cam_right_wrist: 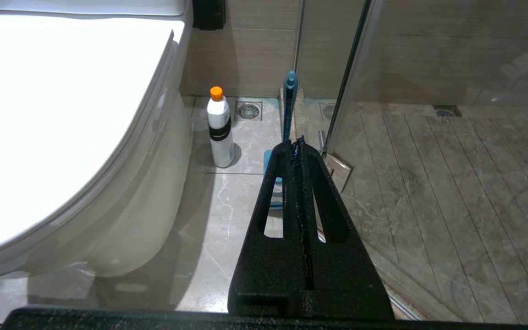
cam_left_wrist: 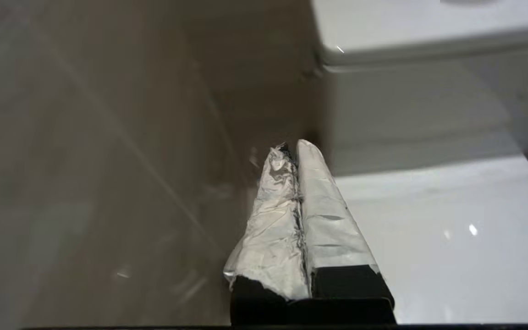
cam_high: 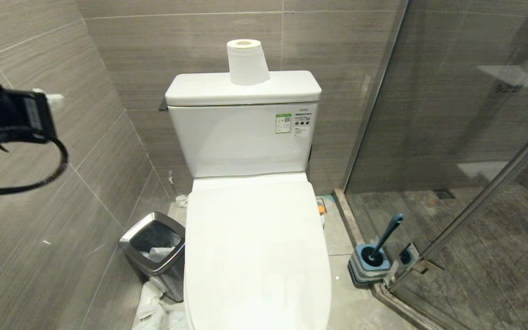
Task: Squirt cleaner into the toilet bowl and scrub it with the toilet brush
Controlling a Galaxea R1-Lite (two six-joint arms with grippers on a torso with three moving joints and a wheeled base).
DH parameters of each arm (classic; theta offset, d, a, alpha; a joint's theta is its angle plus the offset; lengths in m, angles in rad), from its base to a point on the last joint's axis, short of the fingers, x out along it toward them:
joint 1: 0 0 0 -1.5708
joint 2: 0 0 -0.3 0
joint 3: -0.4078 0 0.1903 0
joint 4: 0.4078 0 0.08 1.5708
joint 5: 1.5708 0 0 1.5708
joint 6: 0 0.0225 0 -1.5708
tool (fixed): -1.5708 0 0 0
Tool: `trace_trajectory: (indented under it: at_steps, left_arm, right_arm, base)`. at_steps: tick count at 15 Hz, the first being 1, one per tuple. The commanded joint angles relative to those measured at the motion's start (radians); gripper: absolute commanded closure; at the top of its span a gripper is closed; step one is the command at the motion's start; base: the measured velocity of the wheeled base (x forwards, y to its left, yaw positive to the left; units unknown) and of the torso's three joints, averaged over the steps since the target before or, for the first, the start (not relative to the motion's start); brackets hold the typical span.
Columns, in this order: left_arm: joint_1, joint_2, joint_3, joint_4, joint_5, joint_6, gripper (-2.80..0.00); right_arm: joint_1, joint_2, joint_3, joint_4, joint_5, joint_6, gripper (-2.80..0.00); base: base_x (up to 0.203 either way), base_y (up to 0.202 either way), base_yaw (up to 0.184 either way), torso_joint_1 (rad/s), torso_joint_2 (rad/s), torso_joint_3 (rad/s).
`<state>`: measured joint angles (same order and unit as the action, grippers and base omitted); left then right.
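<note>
Head view: toilet bowl (cam_high: 255,247) centre, lid down; paper roll (cam_high: 247,62) on the tank; silver bin (cam_high: 156,250) at its left. Toilet brush (cam_high: 385,238) upright in its holder (cam_high: 368,268) by the glass door.

Left wrist view: left pincer (cam_left_wrist: 294,149), foil-wrapped, pressed together, empty, beside the tank.

Right wrist view: right pincer (cam_right_wrist: 297,144) closed, empty, above the floor; white bottle (cam_right_wrist: 219,128) between the bowl and the brush.

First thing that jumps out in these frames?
The white toilet bowl fills the middle, lid shut, with a paper roll standing on its tank. The toilet brush stands in its holder on the floor to the robot's right, by the glass shower door. The left gripper, shut, is raised beside the tank.
</note>
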<state>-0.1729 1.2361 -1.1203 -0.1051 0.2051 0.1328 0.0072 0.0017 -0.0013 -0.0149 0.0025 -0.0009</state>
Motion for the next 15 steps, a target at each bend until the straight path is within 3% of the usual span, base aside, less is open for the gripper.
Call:
trace_trajectory:
  at_steps: [1, 5, 8, 10, 11, 15]
  left_arm:
    - [0.09, -0.162, -0.031, -0.004, 0.007, 0.025, 0.0]
    - [0.162, -0.47, 0.01, 0.085, 0.006, 0.114, 0.0]
    - [0.226, -0.641, 0.043, 0.21, 0.002, 0.143, 0.0]
    - [0.235, -0.713, 0.051, 0.233, -0.001, 0.155, 0.0]
    - [0.234, -0.747, 0.059, 0.235, -0.016, 0.157, 0.0]
    - [0.23, -0.917, 0.145, 0.237, -0.181, 0.182, 0.0]
  right_arm:
    - [0.0, 0.001, 0.0, 0.0, 0.001, -0.001, 0.0]
    - [0.0, 0.001, 0.0, 0.0, 0.001, -0.001, 0.0]
    - [0.0, 0.001, 0.0, 0.0, 0.001, -0.001, 0.0]
    - [0.0, 0.001, 0.0, 0.0, 0.001, -0.001, 0.0]
    - [0.0, 0.001, 0.0, 0.0, 0.001, -0.001, 0.0]
    - [0.0, 0.001, 0.0, 0.0, 0.001, -0.001, 0.0]
  base:
    - [0.0, 0.0, 0.0, 0.0, 0.0, 0.0]
    - [0.0, 0.0, 0.0, 0.0, 0.0, 0.0]
    - [0.0, 0.0, 0.0, 0.0, 0.0, 0.0]
    - [0.0, 0.0, 0.0, 0.0, 0.0, 0.0]
    - [0.0, 0.0, 0.0, 0.0, 0.0, 0.0]
    - [0.0, 0.0, 0.0, 0.0, 0.0, 0.0]
